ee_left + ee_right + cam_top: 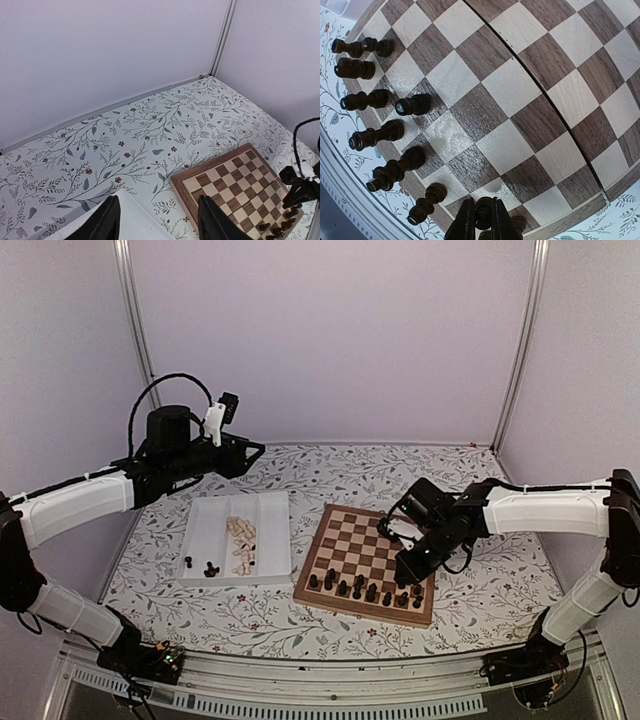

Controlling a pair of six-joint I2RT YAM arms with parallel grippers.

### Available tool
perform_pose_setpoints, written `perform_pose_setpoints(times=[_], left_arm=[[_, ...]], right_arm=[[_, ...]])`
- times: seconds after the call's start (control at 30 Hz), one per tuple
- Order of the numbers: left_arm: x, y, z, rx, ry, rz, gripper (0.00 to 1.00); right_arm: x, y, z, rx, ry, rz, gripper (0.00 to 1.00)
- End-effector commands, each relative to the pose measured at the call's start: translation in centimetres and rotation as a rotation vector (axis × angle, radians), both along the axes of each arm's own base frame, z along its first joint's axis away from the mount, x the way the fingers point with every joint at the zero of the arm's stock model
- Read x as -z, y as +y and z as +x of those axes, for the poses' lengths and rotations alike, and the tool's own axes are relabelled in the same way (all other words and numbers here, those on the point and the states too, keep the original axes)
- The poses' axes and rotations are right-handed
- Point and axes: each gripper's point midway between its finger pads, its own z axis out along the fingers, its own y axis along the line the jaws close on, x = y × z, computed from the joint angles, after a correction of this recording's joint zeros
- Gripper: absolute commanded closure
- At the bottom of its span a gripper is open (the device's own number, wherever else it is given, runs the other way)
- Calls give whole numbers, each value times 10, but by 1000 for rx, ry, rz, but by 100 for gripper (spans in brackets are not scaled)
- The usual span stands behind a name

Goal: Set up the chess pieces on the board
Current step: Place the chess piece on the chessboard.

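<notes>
Step in hand: seating a dark man on the row in front of the edge row. The right end effector (483, 222) is pinched closed on a dark chess piece (484, 206), fingers gripping its upper body. The piece is over the board (520, 115), on the row directly under the fingertips; can't tell if the base is down yet. The dark row (387, 132) already stands off to the left of the fingers along that same edge.

The left end effector (159, 216) hangs high, fingers about half apart with nothing between them. A corner of the white tray (215, 525) is just below it, and the board is ahead to its right.

Next, my read: lower until the base sits flat, open, then lift straight up, since the neighbours are close and a sideways exit would likely clip them. After that, the loose dark pieces (211, 570) in the tray, beside the pale pile (241, 545).

Materials:
- **Pieces:** turned wood, glossy dark finish, thin necks, round bases. They look tippy.
- **Board:** smooth wood with visible grain and a centre seam.
- **Counter** (330, 475): floral-print cover.
</notes>
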Motion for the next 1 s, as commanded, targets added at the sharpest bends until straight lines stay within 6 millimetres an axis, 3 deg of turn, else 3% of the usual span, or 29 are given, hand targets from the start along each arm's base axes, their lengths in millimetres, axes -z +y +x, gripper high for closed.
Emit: perform_pose_setpoints(times=[0.0, 0.3, 0.7, 0.9, 0.97], left_arm=[[-10, 1, 3, -6, -24, 0, 45], [-10, 1, 3, -6, -23, 2, 45], [-10, 1, 3, -6, -23, 2, 45], [-10, 4, 5, -23, -20, 9, 45], [0, 19, 14, -133, 30, 54, 45]], right_arm=[[10, -1, -6, -20, 28, -19, 94], [15, -3, -6, -18, 44, -41, 93], [15, -4, -7, -14, 55, -51, 78], [-13, 6, 3, -6, 1, 3, 71], [-28, 10, 12, 2, -44, 22, 68]])
